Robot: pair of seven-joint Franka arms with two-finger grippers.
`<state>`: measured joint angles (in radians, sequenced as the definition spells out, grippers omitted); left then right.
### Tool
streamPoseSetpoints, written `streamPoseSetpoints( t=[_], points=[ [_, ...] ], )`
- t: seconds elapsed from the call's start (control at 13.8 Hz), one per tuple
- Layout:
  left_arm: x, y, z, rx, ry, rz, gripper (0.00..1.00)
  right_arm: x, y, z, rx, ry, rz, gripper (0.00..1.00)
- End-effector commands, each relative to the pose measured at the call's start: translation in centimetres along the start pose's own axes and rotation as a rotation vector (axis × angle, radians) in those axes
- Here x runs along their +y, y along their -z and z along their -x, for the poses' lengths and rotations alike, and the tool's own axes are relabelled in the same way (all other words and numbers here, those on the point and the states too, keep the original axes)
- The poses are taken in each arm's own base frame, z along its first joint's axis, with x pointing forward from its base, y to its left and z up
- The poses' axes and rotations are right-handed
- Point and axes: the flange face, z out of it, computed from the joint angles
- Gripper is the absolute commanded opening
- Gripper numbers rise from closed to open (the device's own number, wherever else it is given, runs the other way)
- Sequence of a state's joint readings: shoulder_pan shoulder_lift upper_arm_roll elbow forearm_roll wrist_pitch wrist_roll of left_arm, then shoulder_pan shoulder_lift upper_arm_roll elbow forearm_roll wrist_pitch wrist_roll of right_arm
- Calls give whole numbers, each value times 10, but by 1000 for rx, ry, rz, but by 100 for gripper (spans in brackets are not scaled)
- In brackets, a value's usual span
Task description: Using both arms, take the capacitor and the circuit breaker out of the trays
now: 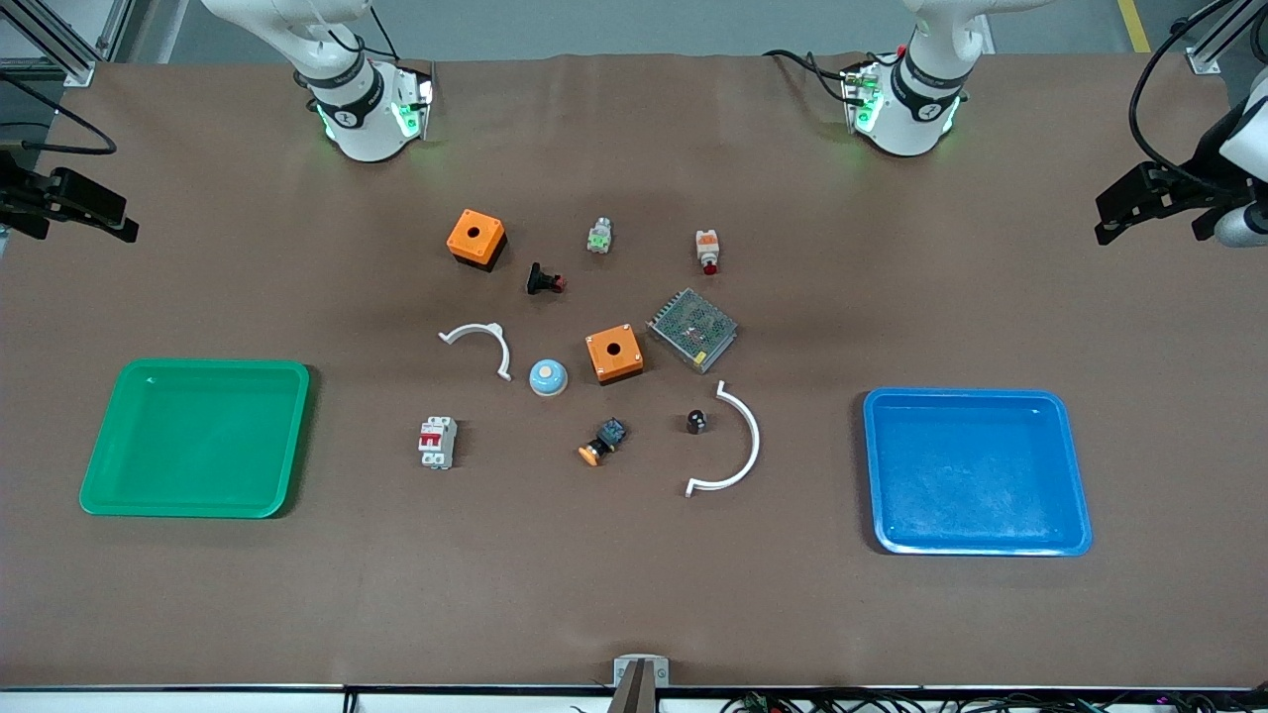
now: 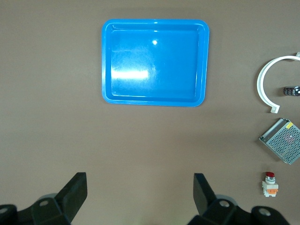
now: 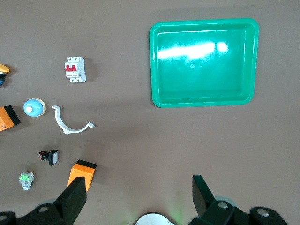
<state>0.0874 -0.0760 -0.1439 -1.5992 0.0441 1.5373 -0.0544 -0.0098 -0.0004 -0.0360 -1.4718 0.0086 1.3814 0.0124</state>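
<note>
Capacitor point(image 1: 696, 421) on table point(image 1: 634, 594), just inside white curved clip point(image 1: 738, 446); breaker point(image 1: 437, 442) well apart from clip, toward green tray point(image 1: 287, 436). Left pincer point(image 2: 140, 192) and right pincer point(image 3: 139, 194) both wide open, waiting.

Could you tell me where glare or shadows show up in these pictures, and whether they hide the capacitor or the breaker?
Left wrist view: white glare patches on the blue tray floor. Right wrist view: similar bright reflections in the green tray; the breaker reads clearly. Front view: even light, soft shadows beside the trays; the capacitor is tiny but unobscured.
</note>
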Motion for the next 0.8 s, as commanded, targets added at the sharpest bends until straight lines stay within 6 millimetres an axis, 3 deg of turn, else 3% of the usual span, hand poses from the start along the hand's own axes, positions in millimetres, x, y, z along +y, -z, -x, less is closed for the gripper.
streamPoseSetpoints(
  t=[0.0,0.22,0.72],
  points=[
    [16,6,12,-3,-21,11,100,-1,3,20,33,-11,-19,100],
    [38,4,16,-8,-2,6,100,1,-4,30,58,-13,-21,100],
    [31,10,17,-18,8,37,100,0,-5,30,48,-10,-19,100]
  ],
)
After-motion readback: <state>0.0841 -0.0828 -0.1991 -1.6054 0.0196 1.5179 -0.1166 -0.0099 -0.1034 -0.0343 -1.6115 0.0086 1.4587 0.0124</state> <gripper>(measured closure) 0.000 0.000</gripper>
